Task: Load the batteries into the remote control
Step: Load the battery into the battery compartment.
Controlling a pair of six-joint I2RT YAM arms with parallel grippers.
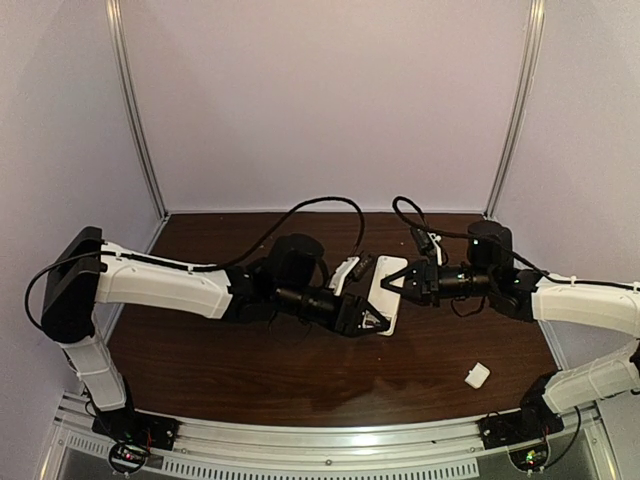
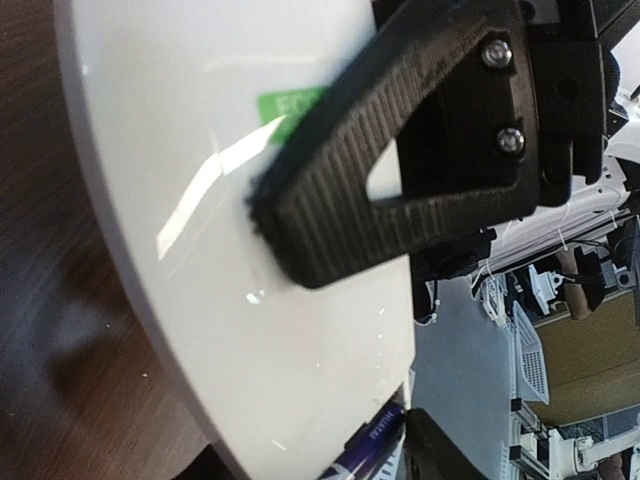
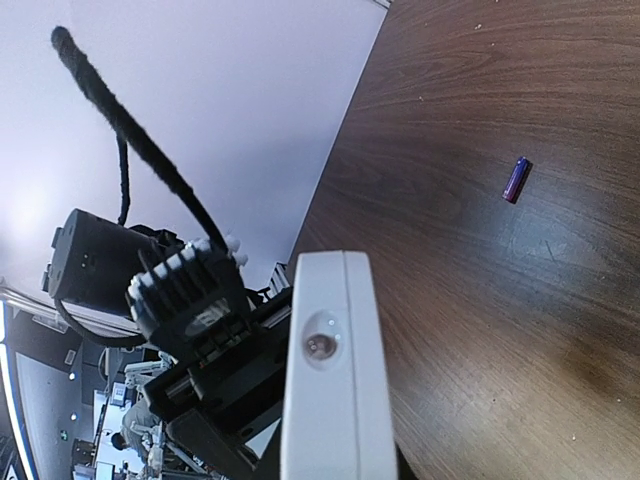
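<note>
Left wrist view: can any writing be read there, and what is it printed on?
"FC" (possibly "EC"): on the green sticker on the remote control; the rest is hidden by the right pincer.
Pale print along the battery: too blurred to read.
Nothing else is legible.

Two white-shelled arms, left arm and right arm, black joints and wrists, looping black cables, right gripper with black ribbed triangular fingers, two silver screws, black bases
</note>
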